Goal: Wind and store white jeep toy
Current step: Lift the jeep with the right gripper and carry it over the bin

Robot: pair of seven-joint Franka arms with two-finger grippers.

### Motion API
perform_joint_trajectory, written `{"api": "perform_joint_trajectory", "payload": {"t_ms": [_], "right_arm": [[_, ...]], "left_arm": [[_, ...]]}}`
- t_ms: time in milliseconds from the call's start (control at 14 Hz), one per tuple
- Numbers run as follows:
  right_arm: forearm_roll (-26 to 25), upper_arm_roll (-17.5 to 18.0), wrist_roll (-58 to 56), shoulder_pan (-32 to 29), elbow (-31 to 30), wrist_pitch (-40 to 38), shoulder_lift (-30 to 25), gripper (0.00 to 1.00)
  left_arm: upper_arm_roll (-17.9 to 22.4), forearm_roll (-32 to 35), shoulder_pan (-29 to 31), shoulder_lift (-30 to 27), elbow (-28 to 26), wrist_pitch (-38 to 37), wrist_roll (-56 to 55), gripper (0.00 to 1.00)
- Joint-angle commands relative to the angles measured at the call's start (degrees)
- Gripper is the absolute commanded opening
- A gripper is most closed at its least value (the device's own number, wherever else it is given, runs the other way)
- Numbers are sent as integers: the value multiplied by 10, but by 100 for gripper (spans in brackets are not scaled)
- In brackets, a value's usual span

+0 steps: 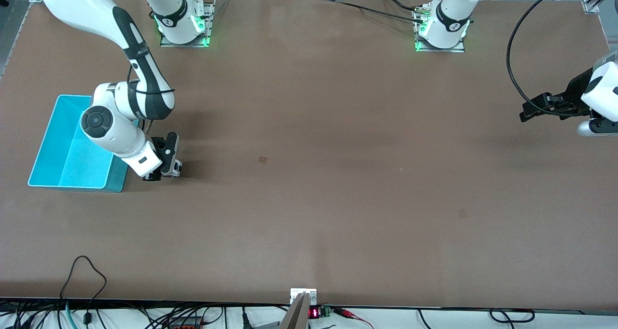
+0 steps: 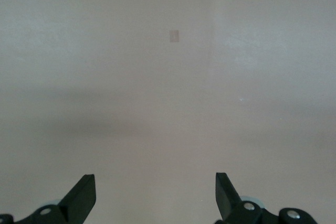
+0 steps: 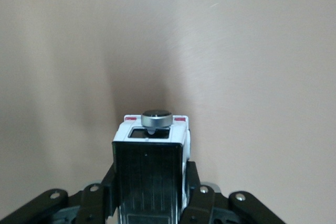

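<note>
The white jeep toy (image 3: 151,161), with a black roof panel and a round grey spare wheel at its end, sits between the fingers of my right gripper (image 3: 152,177), which is shut on its sides. In the front view the right gripper (image 1: 166,170) is in the air a little above the table with the jeep (image 1: 176,166), just beside the turquoise bin (image 1: 46,140) at the right arm's end. The bin is empty. My left gripper (image 1: 526,114) is open and empty and waits in the air over the left arm's end of the table; its fingers (image 2: 81,195) stand wide apart.
Two small square marks are on the brown table, one near the middle (image 1: 262,160) and one nearer the front camera (image 1: 462,213). Cables and a camera mount (image 1: 303,296) line the table's front edge.
</note>
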Motion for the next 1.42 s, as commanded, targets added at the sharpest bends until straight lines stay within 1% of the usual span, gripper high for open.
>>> {"api": "perform_joint_trajectory", "payload": {"t_ms": [0, 142, 214, 285, 427, 570, 783, 997, 1353], "right_arm": [[2, -13, 108, -3, 1, -67, -62, 0], [2, -44, 166, -8, 0, -80, -89, 0], [2, -65, 188, -9, 1, -94, -96, 0], [2, -94, 196, -12, 1, -102, -100, 0], [2, -138, 204, -13, -1, -115, -107, 0], [2, -173, 299, -14, -4, -145, -104, 0], [2, -190, 391, -17, -11, -144, -97, 0], [2, -196, 478, -32, -25, -110, -73, 0], [11, -196, 500, -54, -62, -13, -38, 0]], "left_arm": [[0, -1, 1, -8, -5, -3, -6, 100], [-2, -1, 1, -9, -4, -4, -6, 100], [-3, -1, 1, -11, -4, -5, -6, 100], [-4, -1, 1, -11, -4, -4, -6, 100], [-5, -1, 1, -11, -3, -3, -6, 100], [-3, -1, 1, -11, -3, -1, -6, 100], [-3, -1, 1, -10, -4, -1, -6, 100], [-4, -1, 0, -10, -3, 0, -6, 100], [-3, -1, 1, -9, -4, 0, -6, 100]]}}
